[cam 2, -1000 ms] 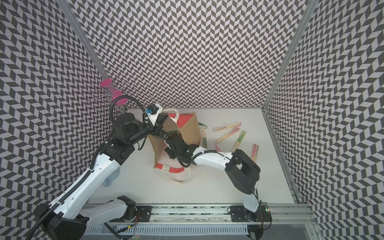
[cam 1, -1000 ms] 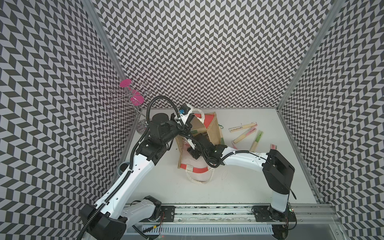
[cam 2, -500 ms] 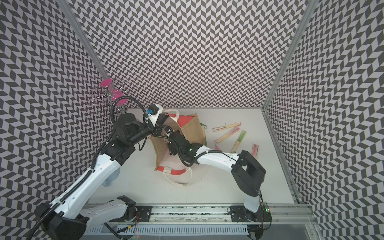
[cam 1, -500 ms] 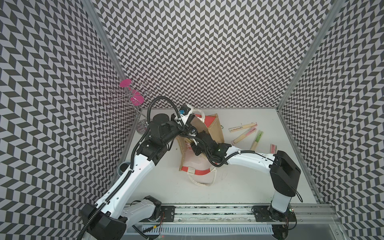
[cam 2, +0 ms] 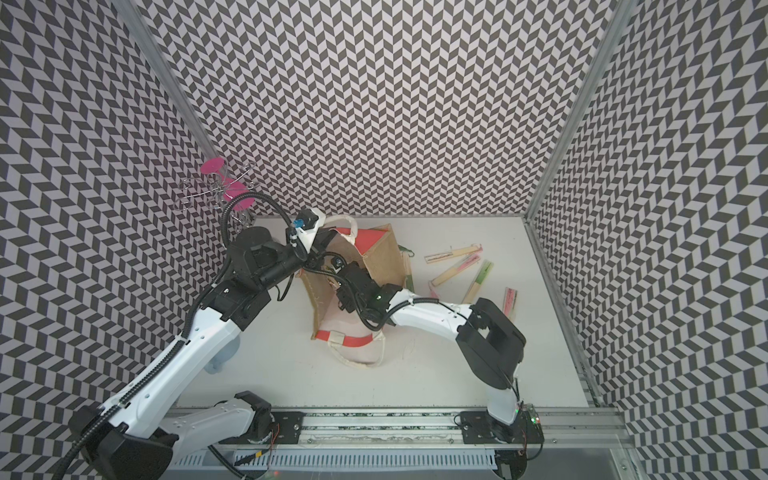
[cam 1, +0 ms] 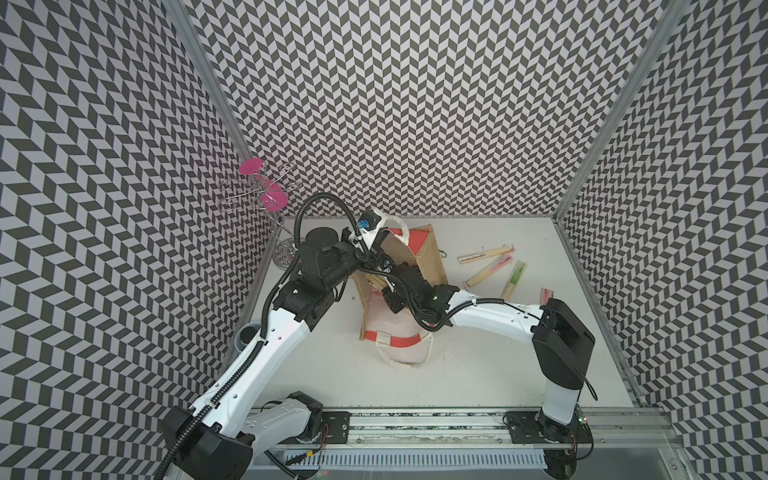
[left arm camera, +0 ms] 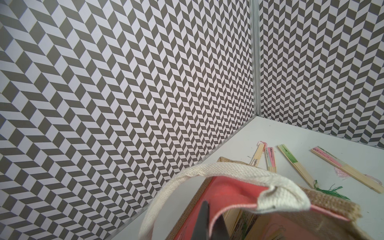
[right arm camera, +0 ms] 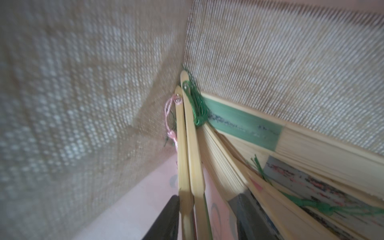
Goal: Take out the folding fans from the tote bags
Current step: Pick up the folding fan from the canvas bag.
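Note:
The tan jute tote bag (cam 1: 428, 257) (cam 2: 382, 257) lies tipped on the table, mouth toward the front. My left gripper (left arm camera: 211, 220) (cam 1: 375, 248) is shut on its red-orange rim trim (left arm camera: 228, 191), just under the white rope handle (left arm camera: 207, 168). My right gripper (right arm camera: 207, 216) reaches inside the bag, jaws part open around a bundle of folding fans (right arm camera: 193, 166) stacked in the bag's corner. Several other folding fans (cam 1: 490, 272) (cam 2: 457, 270) (left arm camera: 291, 160) lie on the table to the right of the bag.
A chrome wire stand with pink discs (cam 1: 266, 195) (cam 2: 224, 187) rises at the back left corner. A grey cup (cam 1: 245, 334) sits by the left wall. The bag's second handle (cam 1: 405, 357) loops on the table in front. Patterned walls close three sides.
The right gripper's jaws have narrowed onto the fans inside the bag, and the right arm shifted slightly. The left gripper kept its hold on the rim.

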Controlling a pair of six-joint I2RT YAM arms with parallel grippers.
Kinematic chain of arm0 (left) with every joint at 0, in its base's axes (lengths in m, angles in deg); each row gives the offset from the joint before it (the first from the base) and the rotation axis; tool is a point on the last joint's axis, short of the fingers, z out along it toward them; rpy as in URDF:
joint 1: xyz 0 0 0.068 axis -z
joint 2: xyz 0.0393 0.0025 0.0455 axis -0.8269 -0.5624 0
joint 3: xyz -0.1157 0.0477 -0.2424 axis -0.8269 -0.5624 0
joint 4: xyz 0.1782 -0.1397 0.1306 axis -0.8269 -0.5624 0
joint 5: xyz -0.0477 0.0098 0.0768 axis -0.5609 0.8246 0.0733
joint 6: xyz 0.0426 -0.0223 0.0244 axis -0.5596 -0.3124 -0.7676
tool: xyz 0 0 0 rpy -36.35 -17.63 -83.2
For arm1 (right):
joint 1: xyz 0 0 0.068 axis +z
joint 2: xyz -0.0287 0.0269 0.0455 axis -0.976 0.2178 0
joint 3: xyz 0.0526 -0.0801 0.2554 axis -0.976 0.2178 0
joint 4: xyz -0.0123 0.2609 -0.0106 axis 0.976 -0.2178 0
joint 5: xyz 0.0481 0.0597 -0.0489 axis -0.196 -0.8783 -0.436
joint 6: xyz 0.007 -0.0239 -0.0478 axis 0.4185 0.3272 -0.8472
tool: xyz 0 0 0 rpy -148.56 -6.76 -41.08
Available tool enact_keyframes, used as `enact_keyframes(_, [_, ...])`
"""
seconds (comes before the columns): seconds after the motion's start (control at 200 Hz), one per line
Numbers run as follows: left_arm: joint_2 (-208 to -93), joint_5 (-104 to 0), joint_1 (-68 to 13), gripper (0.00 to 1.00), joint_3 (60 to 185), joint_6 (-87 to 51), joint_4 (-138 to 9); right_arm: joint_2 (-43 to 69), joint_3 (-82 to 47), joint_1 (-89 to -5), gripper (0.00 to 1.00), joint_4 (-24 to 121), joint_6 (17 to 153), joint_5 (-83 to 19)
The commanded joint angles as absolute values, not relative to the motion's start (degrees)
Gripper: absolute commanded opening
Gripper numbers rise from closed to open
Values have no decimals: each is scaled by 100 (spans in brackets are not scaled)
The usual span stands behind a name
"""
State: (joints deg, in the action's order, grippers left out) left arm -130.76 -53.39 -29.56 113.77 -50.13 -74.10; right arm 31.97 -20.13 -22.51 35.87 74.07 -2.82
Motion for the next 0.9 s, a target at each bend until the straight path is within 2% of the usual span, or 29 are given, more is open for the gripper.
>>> enact_keyframes(0.0, [-12909,-5453,-2937,0,11443,-4980,-6958,3336,-2265,-2363,41,3564,7654,-82])
enact_keyframes(0.095, [-12908,-5453,-2932,0,11428,-4989,-6963,3282,-2223,-2384,38,3655,7712,-242])
enact_keyframes(0.265, [-12901,-5418,-2935,0,11409,-4992,-6975,2935,-1987,-2398,40,4076,7677,-1055])
enact_keyframes(0.576, [-12926,-5392,-2938,0,11381,-5006,-7003,2309,-1257,-2398,37,4927,7859,-255])
enact_keyframes(0.896, [-12973,-5470,-2932,0,11452,-4962,-6942,2783,-1577,-2404,36,4336,7891,-97])
